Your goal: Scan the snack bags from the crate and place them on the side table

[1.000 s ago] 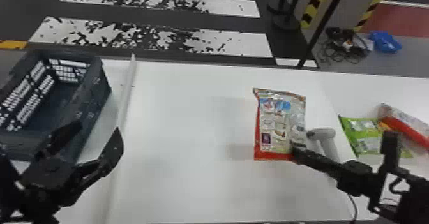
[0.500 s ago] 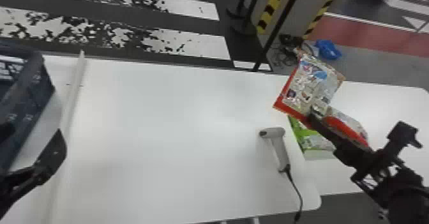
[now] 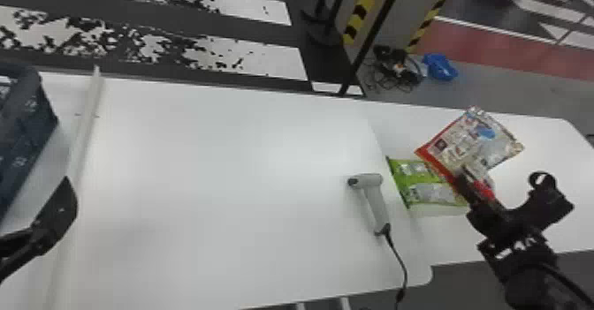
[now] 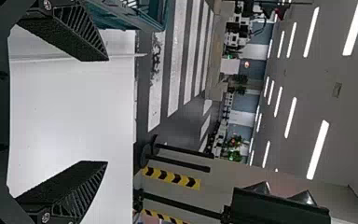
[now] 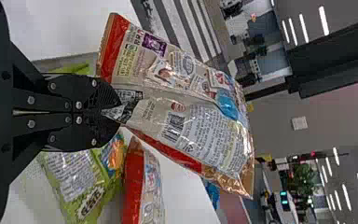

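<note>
In the head view my right gripper [image 3: 464,181] is over the side table at the right, shut on a red-edged snack bag [image 3: 473,141]. The right wrist view has the gripper [image 5: 116,112] pinching that snack bag [image 5: 186,112], back print facing the camera. Under it lie a green bag [image 3: 424,190] and a red bag [image 5: 144,182]. My left gripper [image 3: 57,212] is above the left end of the main table; in the left wrist view the gripper [image 4: 103,111] stands open with nothing between its fingers. The grey scanner [image 3: 371,194] lies near the main table's right edge.
A dark blue crate [image 3: 26,132] stands at the far left, beside a white raised strip [image 3: 84,128] on the main table [image 3: 221,176]. The scanner's cable runs over the front edge. The side table [image 3: 548,154] adjoins on the right, with barrier posts behind the tables.
My right gripper has carried the bag off the main table, past the scanner, to above the side table. The head view has turned right, shifting the crate and left gripper toward its left edge.
</note>
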Robot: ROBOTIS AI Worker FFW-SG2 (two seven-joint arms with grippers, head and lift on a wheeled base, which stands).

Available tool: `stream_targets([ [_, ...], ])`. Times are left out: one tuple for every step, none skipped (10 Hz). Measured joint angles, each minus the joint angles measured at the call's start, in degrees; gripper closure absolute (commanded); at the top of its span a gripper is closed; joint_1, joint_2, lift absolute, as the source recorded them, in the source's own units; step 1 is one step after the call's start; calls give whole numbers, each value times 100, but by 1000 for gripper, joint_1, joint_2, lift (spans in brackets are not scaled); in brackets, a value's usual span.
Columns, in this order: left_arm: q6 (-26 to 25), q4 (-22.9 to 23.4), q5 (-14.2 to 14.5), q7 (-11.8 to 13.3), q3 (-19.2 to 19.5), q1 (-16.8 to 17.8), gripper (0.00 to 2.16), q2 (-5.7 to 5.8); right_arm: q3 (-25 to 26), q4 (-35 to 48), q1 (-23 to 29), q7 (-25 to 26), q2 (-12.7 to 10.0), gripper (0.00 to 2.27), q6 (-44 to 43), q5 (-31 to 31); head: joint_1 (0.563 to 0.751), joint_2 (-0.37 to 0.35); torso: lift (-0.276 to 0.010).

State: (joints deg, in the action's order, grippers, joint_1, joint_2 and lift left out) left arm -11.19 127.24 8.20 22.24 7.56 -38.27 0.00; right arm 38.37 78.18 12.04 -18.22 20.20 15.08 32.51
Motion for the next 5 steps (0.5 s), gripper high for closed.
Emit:
stream_targets([
  [-2,2,-2,0,-9,3,83,0,-101,-335,-116,353,73,1892,-55,-26,695,-350,-94],
  [-2,9,-3,0,-13,4,83,0,-188,-634,-236,543,141,1659,-42,-38,695,-350,-94],
  [-2,12,-3,0,-13,-4,83,0,-259,-870,-332,648,207,691,14,-39,695,-350,-94],
  [-2,17,1,0,-13,-21,83,0,-298,-982,-376,779,239,-1,67,-18,695,-350,-94],
  [2,25,5,0,-16,-41,83,0,-313,-1009,-385,811,246,-1,100,6,695,-350,-94],
])
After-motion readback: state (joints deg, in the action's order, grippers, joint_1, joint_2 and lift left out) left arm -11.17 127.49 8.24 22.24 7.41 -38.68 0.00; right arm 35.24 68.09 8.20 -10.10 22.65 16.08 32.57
